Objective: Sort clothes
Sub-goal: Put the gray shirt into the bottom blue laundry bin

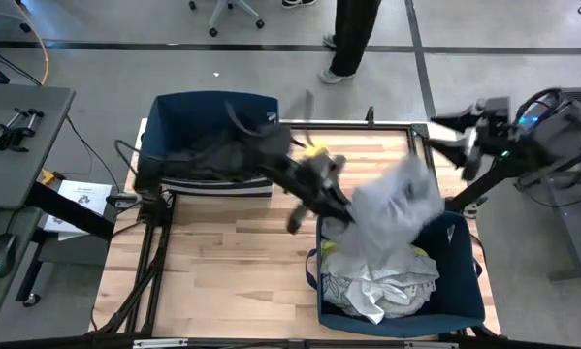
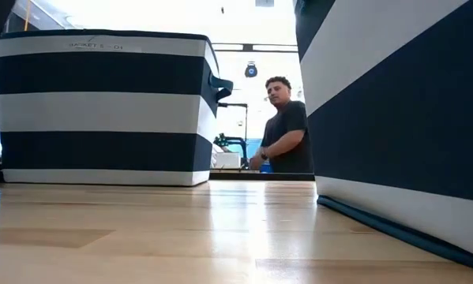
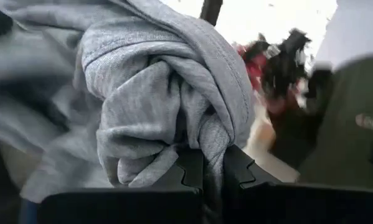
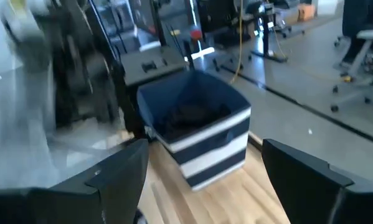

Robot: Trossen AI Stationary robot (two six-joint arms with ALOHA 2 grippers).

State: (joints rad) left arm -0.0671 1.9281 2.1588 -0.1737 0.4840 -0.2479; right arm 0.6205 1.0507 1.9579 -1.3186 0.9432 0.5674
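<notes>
My left gripper (image 1: 346,215) is shut on a grey garment (image 1: 397,199), held in the air over the right navy bin's (image 1: 465,291) far edge. That bin holds white printed and yellow clothes (image 1: 387,281). The left navy bin (image 1: 178,121) at the far left holds dark clothes (image 1: 212,150). My right gripper (image 1: 443,133) is open and empty beyond the table's far right corner. My left gripper pinches a bunched fold of the grey garment (image 3: 208,140) between its two fingers (image 3: 192,168), several layers gathered together. The garment is lifted clear and drapes around and below the fingers, slack.
A person (image 2: 283,126) stands beyond the table's far side; their legs (image 1: 353,39) show in the high view. The bare wooden tabletop (image 1: 232,262) lies between the two bins. A side table with a mouse (image 1: 4,252) stands to the left.
</notes>
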